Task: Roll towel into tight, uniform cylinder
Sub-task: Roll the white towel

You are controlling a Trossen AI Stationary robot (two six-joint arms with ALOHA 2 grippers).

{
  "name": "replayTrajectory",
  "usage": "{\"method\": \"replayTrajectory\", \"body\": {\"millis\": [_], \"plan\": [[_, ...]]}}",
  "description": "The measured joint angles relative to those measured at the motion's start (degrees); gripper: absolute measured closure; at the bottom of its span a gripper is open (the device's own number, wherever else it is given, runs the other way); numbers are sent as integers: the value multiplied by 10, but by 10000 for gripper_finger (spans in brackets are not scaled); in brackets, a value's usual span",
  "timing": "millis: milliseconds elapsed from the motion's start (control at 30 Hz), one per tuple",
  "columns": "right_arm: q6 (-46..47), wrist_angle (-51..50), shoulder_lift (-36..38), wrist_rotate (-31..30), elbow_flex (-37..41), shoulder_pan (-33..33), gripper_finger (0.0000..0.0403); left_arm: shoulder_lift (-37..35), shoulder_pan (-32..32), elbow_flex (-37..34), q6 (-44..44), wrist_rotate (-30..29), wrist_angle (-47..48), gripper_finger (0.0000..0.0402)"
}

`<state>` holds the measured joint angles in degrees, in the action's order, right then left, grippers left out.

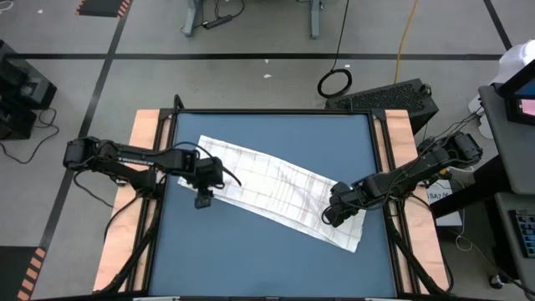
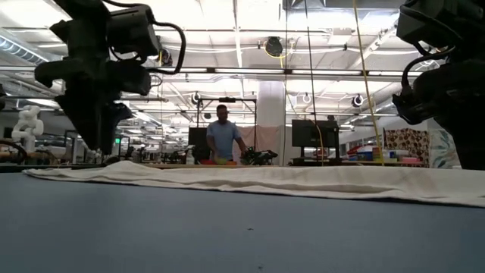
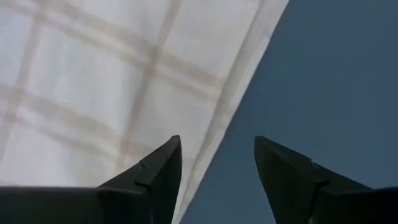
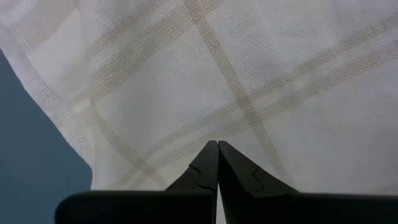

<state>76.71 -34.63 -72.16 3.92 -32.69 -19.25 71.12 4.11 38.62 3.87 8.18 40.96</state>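
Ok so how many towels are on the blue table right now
1. The towel lies flat, unrolled, slanting across the blue table, from the left gripper to the right gripper. None seems hidden.

Blue table [image 1: 276, 242] w/ bare wood strips along both sides, strip at 9 o'clock [image 1: 125, 242], other at 3 o'clock. Grey floor round it w/ dark tape lines. Black cable coil [image 1: 334, 82] on floor at 12 o'clock, yellow cable [image 1: 407, 33] at approx 1 o'clock. Black keyboard-like unit [image 1: 393, 96] just beyond table's far edge at 1 o'clock. Low view: person in blue shirt [image 2: 223, 136] standing at a bench well behind table; monitors [image 2: 314, 135] nearby; ceiling lights overhead.
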Motion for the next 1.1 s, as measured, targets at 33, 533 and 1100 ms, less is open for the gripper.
{"method": "replayTrajectory", "body": {"millis": [33,533,1100], "plan": [[0,0,0,-4,0,0,403,0,-2,-4,0,0,-6,197],[-11,2,0,-13,0,0,403,4,58,-10,363,-23,226,197],[-10,7,0,-6,0,0,403,10,131,-69,394,-48,164,197]]}}
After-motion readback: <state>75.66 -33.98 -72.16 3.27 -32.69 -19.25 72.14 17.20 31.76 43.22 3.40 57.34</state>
